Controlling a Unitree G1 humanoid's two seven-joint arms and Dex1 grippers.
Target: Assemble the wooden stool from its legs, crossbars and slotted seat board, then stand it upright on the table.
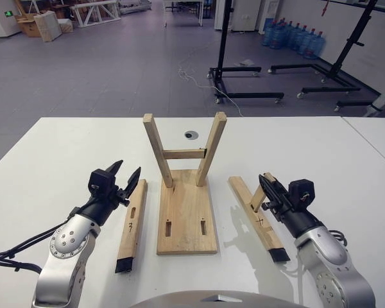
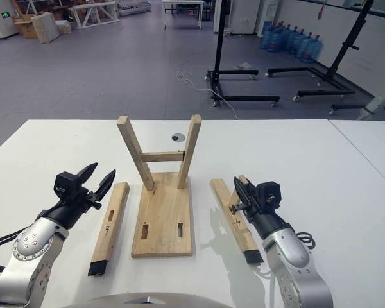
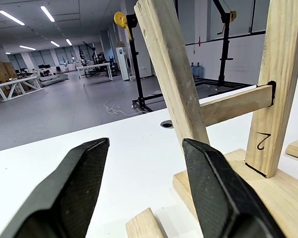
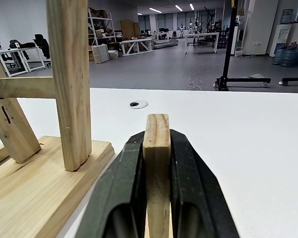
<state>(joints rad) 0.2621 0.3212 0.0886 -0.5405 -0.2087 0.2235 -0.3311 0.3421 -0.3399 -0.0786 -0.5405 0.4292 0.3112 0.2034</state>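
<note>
Right hand point(image 1: 265, 185) pinching short crossbar point(image 4: 156, 148); bar rises tilted from loose leg point(image 1: 259, 221) lying flat toward desk point(image 1: 64, 147) right edge. Left hand point(image 1: 128, 169) spread, just beside far end of second loose leg point(image 1: 132, 224), toward left edge. Seat board point(image 1: 187, 224) flat mid-desk. Two legs point(image 1: 158, 151) stand in its far slots, joined by fitted crossbar point(image 1: 185, 154).

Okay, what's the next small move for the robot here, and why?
Probably shift the crossbar and its loose leg slightly farther away with the right gripper, then let go. The right gripper is shut on the short crossbar, and the seat board has two near slots empty.
</note>
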